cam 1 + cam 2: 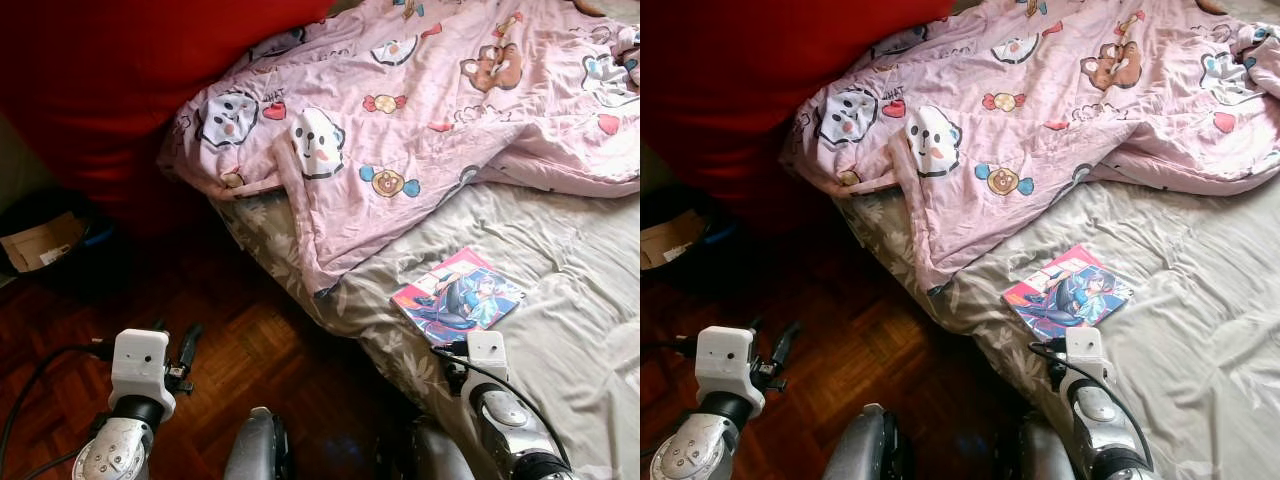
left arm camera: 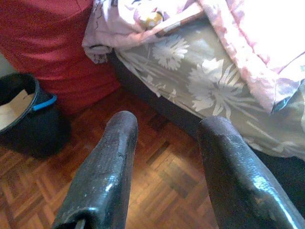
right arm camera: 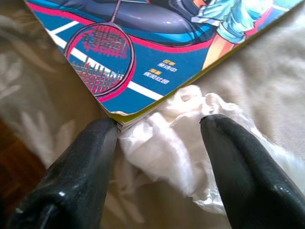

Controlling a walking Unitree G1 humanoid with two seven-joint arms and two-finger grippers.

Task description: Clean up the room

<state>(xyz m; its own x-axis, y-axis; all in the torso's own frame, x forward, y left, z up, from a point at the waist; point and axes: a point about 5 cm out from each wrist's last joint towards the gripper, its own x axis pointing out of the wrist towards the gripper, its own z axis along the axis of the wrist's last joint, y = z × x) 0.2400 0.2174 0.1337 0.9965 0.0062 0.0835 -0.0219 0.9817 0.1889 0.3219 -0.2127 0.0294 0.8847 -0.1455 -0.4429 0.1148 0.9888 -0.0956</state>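
White crumpled tissue (image 3: 167, 138) lies on the bed (image 1: 560, 330) against the comic book's (image 1: 457, 295) near corner, between the wide-open, empty right gripper's (image 3: 159, 157) fingers; closing may pinch that corner or sheet too; left gripper (image 2: 167, 167) open, idle over floor.

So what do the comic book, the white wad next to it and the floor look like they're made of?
Comic book: glossy printed paper, judging by the sheen and thin page edge. White wad: probably tissue or thin plastic, crumpled and slightly translucent; hard to tell which. Floor: varnished wood parquet, with small blocks and reflections.
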